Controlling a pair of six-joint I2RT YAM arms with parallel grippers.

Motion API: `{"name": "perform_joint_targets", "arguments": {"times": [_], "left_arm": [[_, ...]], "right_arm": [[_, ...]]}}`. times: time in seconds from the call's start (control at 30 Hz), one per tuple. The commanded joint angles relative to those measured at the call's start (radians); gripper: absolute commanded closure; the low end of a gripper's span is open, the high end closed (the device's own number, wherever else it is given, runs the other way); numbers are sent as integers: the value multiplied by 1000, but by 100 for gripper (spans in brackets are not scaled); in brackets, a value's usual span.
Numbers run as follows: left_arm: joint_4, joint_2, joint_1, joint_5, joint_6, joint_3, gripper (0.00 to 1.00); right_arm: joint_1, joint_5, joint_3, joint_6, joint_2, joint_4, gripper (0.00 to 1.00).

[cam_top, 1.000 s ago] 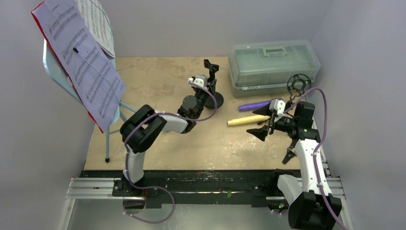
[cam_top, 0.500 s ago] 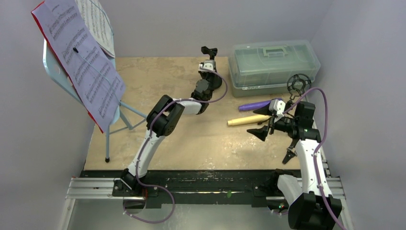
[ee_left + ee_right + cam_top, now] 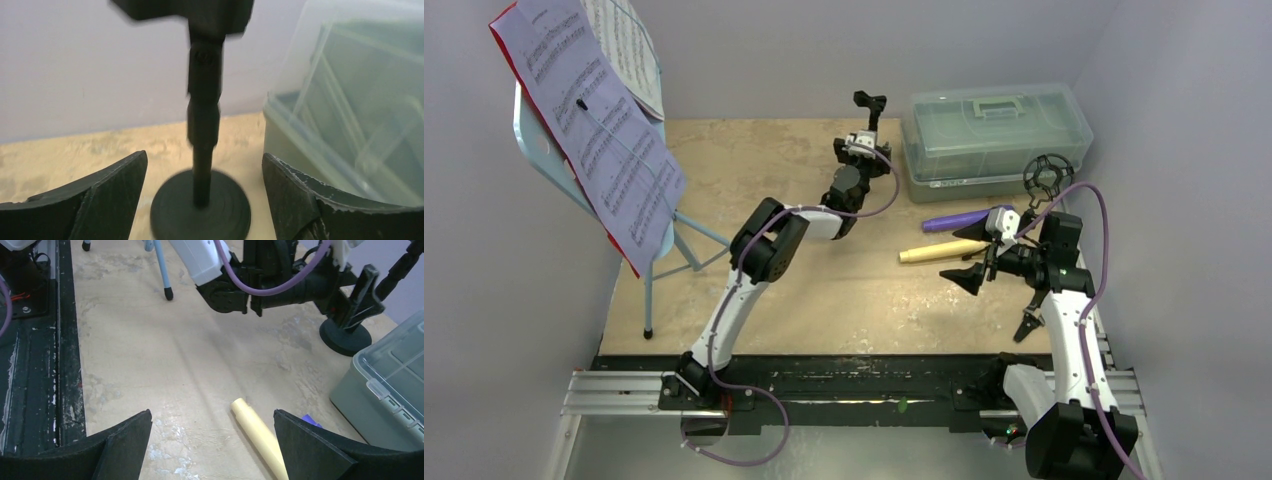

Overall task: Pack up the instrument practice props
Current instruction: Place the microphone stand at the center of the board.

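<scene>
At the bottom of the overhead view both arms rise from a black rail (image 3: pixel 824 385). Just above it, at the lower right, small black pliers (image 3: pixel 1029 325) lie on the tan tabletop (image 3: pixel 754 160) beside the right arm. The right claw (image 3: pixel 972 255) hangs right of centre with its fingers spread wide. Its own camera shows the cream microphone in the gap.

Just left of that claw lies the cream cylindrical microphone (image 3: pixel 942 252). Just above it in the frame lies the purple microphone (image 3: pixel 954 220), close to the cream one. Right of the purple one stands the black cage-topped mic holder (image 3: pixel 1047 175), in front of the box.

Farther back, at upper centre, the left arm stretches out to the black mic holder with a disc base (image 3: pixel 870 103). The left claw (image 3: pixel 204 165) is spread wide, with a finger on either side of the disc base and upright stem. The wrist picture is blurred, but both fingers seem to stand clear of the holder. Just to the right sits the translucent grey-green plastic box with a handle (image 3: pixel 994 130), lid shut, by the back wall at the upper right.

In the upper left stands the light-blue music rest on tripod legs (image 3: pixel 532 140). It carries the printed sheet music (image 3: pixel 594 130), and the red folder (image 3: pixel 630 266) shows as an edge behind the sheets.
</scene>
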Motion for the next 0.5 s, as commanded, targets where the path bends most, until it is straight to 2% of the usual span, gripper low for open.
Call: {"name": "perform_joint_targets", "arguments": {"times": [0.0, 0.2, 0.33, 0.47], "left_arm": [[53, -230, -5, 41, -7, -239, 14], [-42, -533, -49, 155, -91, -593, 12], [-169, -695, -111, 211, -93, -725, 10], [-223, -822, -187, 238, -70, -857, 10]], "right_arm": [[-11, -3, 42, -26, -13, -12, 5], [-15, -4, 40, -35, -18, -16, 5], [-16, -3, 38, -37, -18, -16, 5], [-19, 0, 37, -39, -19, -14, 5]]}}
